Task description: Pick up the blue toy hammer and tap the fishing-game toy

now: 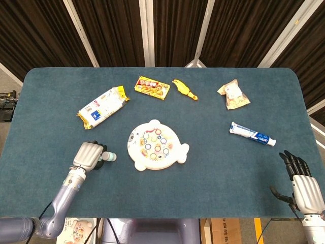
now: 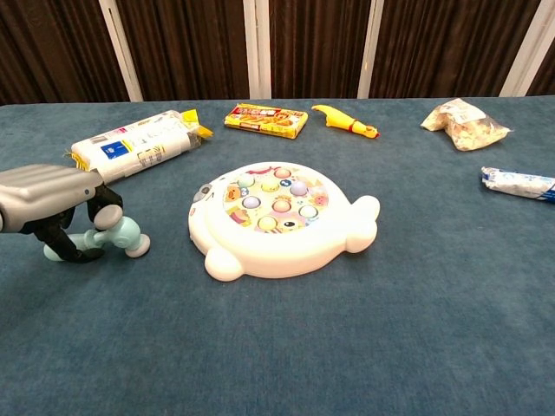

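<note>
a table [image 1: 213, 168] covered in dark teal felt is seen. near its middle lies a white fishing-game toy [image 1: 156, 145]. to the left of it, a blue toy hammer [image 2: 113, 238] appears to rest on the cloth. far left lies a white snack packet [image 1: 101, 107]; at the far middle, a yellow-red box [image 1: 152, 87] and a yellow toy [image 1: 185, 90]. far right is a crumpled bag [image 1: 233, 95], and nearer, a toothpaste tube [image 1: 252, 133].
</note>
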`<state>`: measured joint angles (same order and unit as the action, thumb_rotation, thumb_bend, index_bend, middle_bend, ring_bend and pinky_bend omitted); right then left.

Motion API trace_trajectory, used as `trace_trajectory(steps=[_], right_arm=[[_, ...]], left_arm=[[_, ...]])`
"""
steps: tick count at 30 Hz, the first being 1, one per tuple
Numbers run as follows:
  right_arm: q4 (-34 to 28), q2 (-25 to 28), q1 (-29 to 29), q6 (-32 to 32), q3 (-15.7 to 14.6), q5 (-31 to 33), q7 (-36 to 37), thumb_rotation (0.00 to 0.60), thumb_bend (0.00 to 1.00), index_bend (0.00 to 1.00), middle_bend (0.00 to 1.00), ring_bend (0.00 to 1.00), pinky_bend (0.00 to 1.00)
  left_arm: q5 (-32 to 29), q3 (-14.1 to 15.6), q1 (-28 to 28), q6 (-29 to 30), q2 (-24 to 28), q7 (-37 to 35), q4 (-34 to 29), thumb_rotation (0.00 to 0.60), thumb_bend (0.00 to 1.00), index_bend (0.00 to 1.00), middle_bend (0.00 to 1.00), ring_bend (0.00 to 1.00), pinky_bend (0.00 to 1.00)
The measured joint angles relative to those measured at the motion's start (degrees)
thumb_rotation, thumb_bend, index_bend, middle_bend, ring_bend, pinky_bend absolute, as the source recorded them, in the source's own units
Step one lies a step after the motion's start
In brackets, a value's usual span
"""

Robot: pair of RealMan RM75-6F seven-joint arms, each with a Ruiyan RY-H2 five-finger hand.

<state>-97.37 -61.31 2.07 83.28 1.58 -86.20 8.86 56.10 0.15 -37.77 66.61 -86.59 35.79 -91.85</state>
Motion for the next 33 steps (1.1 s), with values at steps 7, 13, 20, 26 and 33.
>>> trace_trajectory(steps=[7, 13, 20, 26, 33], right_arm=[[-0.1, 0.0, 0.0, 0.1, -0.1, -0.2, -0.1, 0.600, 0.26, 0.00, 0.00, 0.00, 0.00], [-0.2, 0.1, -0.1, 0.2, -0.1, -0.3, -0.1, 0.600, 0.26, 0.00, 0.00, 0.00, 0.00], [-0.3, 0.1, -0.1, 0.2, -0.2, -0.4, -0.1, 0.600, 0.26, 0.00, 0.00, 0.00, 0.00], [-0.3, 0.2, -0.2, 0.3, -0.3, -0.6, -0.1, 0.600, 0.26, 0.00, 0.00, 0.00, 0.00], [-0.1, 0.4, -0.1, 0.2, -0.3, -0.6, -0.3, 0.600, 0.26, 0.00, 0.00, 0.00, 0.00]], left_arm=[[0.6, -0.8, 0.5, 0.3, 0.1, 0.6, -0.1, 0.600, 0.39, 0.46, 0.43, 0.33, 0.43], [0.3, -1.4, 1.0, 0.7, 0.3, 1.9, -0.4, 0.600, 0.25, 0.42, 0.35, 0.26, 0.38], [-0.1, -2.0, 1.6, 1.0, 0.5, 3.0, -0.7, 0.600, 0.18, 0.36, 0.29, 0.23, 0.34], [0.5, -2.5, 2.5, 1.9, 0.8, 2.1, -0.9, 0.600, 0.09, 0.26, 0.21, 0.16, 0.27], [3.4, -2.0, 4.5, 4.0, 3.7, -0.6, -4.6, 0.600, 0.03, 0.06, 0.04, 0.00, 0.13]])
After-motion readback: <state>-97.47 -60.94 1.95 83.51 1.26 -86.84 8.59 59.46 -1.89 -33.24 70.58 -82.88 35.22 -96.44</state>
